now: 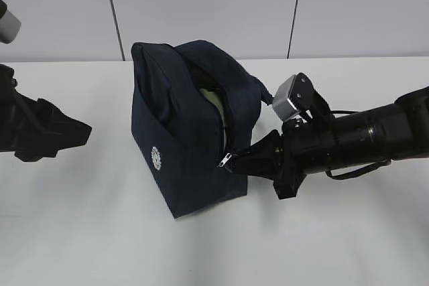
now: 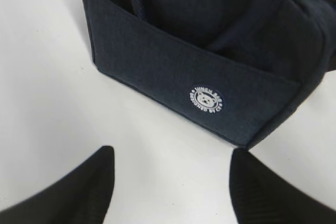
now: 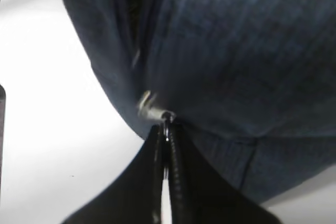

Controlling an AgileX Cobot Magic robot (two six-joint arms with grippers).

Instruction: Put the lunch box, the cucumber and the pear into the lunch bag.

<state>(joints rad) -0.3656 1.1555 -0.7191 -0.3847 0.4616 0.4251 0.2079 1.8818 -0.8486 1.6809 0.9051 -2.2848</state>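
The dark navy lunch bag (image 1: 181, 152) stands mid-table with its white logo (image 1: 156, 157) facing front-left. Its zipper gapes, and a pale green surface (image 1: 214, 102) shows inside, seemingly the lunch box lid. The cucumber and the pear are hidden. My right gripper (image 1: 234, 162) is shut on the silver zipper pull (image 3: 152, 111) low on the lunch bag's (image 3: 236, 51) right end. My left gripper (image 1: 84, 132) hovers open and empty to the left of the bag. In the left wrist view it (image 2: 172, 153) stands just short of the lunch bag's (image 2: 210, 40) logo side.
The white table (image 1: 87, 232) stretches around the bag, with a pale panelled wall (image 1: 201, 5) behind it. The right arm's wrist camera (image 1: 293, 98) sits close beside the bag's right end.
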